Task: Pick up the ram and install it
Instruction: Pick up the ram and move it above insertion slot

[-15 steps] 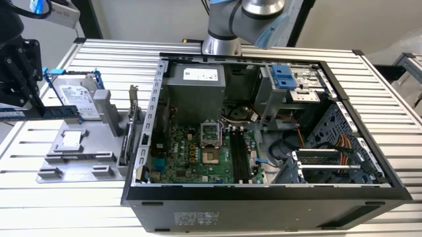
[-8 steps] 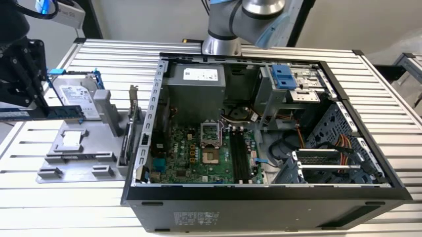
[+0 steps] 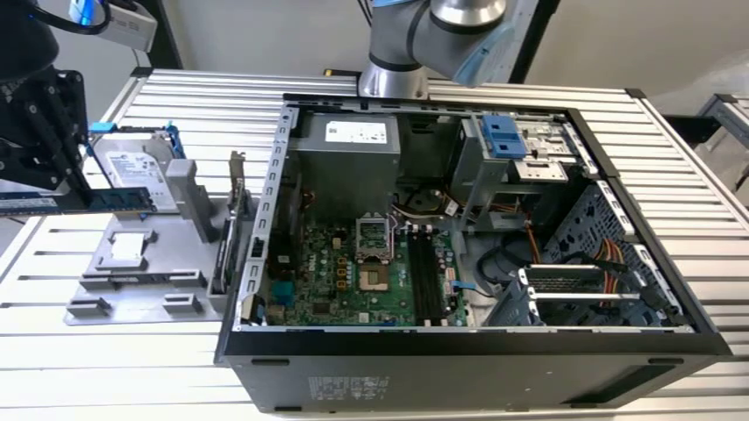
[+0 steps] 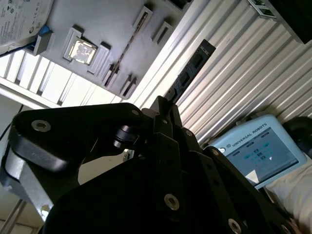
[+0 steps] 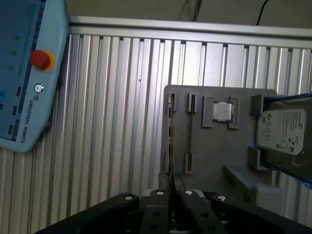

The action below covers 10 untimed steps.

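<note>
Black hand clamped on the ram, over edge of grey tray, white-labelled hard drive resting there

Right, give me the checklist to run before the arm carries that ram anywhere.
1. Grip: the gripper is shut on the ram, and the stick juts straight out from it. Ok.
2. Ram free of the grey tray: in the exterior view it hangs above the tray. Ok.
3. Computer case open, with the motherboard exposed. Ok.
4. Memory slots look empty. Ok.
5. Orange cables lie off to the exterior view's right of the slots. Ok.
6. Ram's notch matched to the slot key: cannot tell.
</note>
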### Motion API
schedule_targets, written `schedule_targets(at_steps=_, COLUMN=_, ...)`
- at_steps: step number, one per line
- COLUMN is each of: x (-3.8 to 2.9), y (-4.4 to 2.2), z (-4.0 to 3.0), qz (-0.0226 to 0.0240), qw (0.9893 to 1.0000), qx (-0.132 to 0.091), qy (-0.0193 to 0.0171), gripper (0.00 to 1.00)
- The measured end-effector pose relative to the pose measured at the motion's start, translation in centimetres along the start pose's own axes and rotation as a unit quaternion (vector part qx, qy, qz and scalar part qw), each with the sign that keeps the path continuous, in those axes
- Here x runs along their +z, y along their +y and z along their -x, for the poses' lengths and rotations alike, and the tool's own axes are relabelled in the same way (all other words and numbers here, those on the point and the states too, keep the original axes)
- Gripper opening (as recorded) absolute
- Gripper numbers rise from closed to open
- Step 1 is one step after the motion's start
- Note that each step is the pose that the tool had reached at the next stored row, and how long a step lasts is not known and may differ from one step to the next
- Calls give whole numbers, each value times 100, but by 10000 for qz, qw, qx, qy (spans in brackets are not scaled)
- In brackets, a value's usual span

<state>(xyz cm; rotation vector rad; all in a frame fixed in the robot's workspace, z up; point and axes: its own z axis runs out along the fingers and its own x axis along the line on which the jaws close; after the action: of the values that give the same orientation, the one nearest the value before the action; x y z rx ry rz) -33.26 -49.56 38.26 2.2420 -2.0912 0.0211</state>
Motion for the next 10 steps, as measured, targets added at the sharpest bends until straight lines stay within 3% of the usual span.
schedule_targets(at_steps=10, x=-2, y=-50, z=-3, qz=0, qw=10000, qx=0, qy=0, gripper=0)
